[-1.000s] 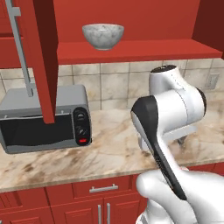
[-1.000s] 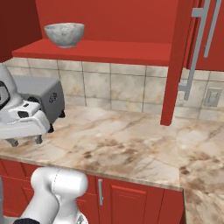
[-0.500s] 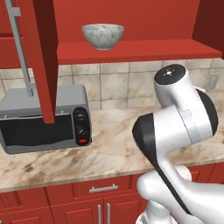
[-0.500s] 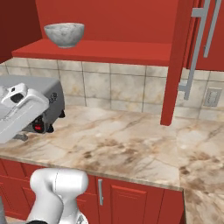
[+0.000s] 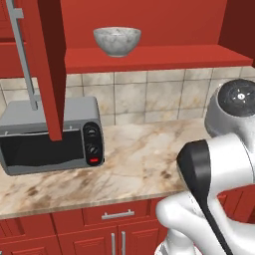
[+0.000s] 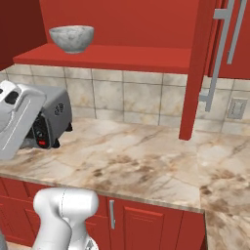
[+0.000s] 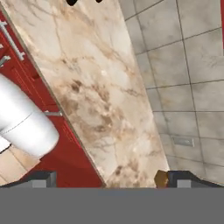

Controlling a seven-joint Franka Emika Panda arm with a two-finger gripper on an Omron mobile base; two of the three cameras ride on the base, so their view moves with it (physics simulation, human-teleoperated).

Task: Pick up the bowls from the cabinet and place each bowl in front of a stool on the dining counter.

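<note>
A deep grey-white marbled bowl (image 5: 117, 41) (image 6: 72, 38) stands upright on the red shelf (image 5: 164, 56) (image 6: 117, 56) of the open cabinet, well above the wall counter. The cabinet's tall red door (image 5: 46, 64) (image 6: 201, 68) hangs open beside it. My gripper (image 7: 105, 181) is open, its two fingertips (image 7: 40, 178) far apart with nothing between them. In the hand view it looks along the marble wall counter (image 7: 96, 87) and the tiled backsplash (image 7: 188, 65), far below the bowl. My white arm (image 5: 219, 164) (image 6: 14, 122) is folded low in front of the counter. The stool and the dining counter are out of view.
A grey toaster oven (image 5: 50, 134) (image 6: 51, 119) sits on the wall counter (image 5: 134, 164) (image 6: 136, 161) under the shelf's left part. Red drawer fronts with silver handles (image 5: 118, 215) (image 6: 111, 214) run below. A wall outlet (image 6: 238, 108) (image 7: 182, 141) is set in the tiles.
My arm's upper links have turned and the hand has swung up and round. The bowl, the cabinet and the base views have stayed put. The jaws have stayed open.
</note>
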